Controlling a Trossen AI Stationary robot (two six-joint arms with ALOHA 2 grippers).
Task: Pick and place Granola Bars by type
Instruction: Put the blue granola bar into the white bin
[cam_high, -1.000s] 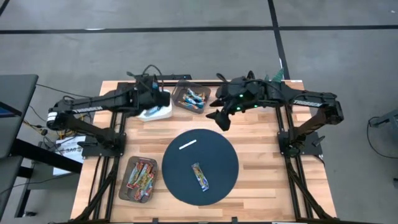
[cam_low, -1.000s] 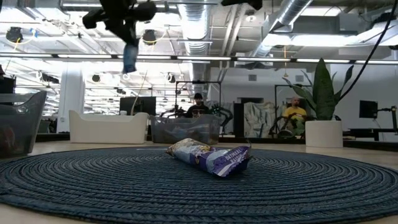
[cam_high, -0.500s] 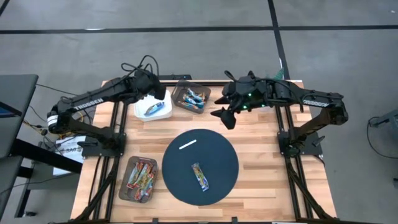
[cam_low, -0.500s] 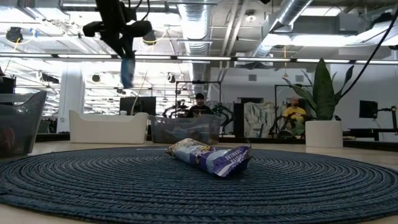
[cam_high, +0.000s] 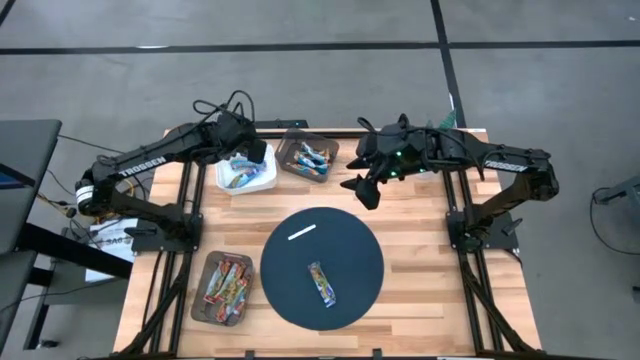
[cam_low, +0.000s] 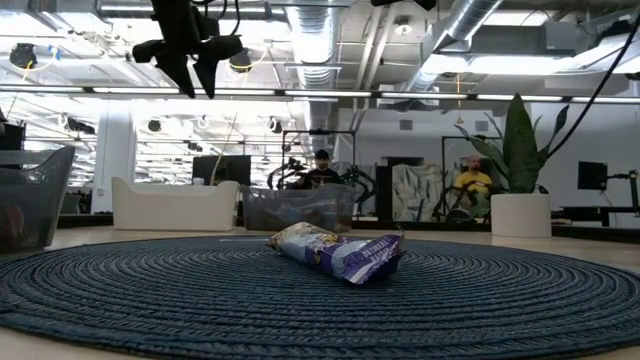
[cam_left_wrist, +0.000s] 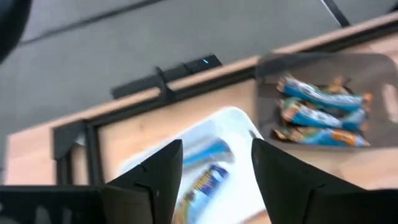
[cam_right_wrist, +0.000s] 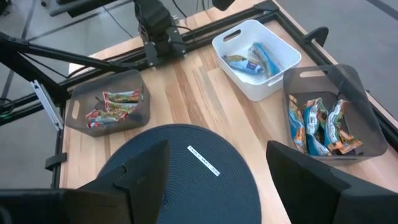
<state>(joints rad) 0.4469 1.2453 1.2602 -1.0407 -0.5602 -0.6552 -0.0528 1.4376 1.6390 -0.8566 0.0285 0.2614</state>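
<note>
My left gripper (cam_high: 257, 152) (cam_low: 197, 85) (cam_left_wrist: 217, 144) hangs open, holding nothing, high above the white bin (cam_high: 270, 183) at the table's far left. Blue-wrapped bars (cam_left_wrist: 208, 177) (cam_right_wrist: 252, 59) lie in that bin. One bar (cam_high: 321, 284) (cam_low: 340, 255) with a silvery-purple wrapper lies flat on the dark round mat (cam_high: 350, 250) in the middle. My right gripper (cam_high: 360, 190) (cam_right_wrist: 214, 155) stands open in the air beyond the mat's far right edge, holding nothing.
A grey bin (cam_high: 290, 142) (cam_right_wrist: 367, 124) with blue-and-orange bars stands right of the white bin. Another grey bin (cam_high: 200, 300) (cam_right_wrist: 78, 102) with red-orange bars sits at the near left. A thin white strip (cam_high: 302, 233) lies on the mat. People sit in the room behind.
My left gripper has drawn back toward the table's far edge above the white bin and opened, letting go of a blue bar that hung below its fingers. The bar has dropped out of the low view; blue bars lie in the white bin.
</note>
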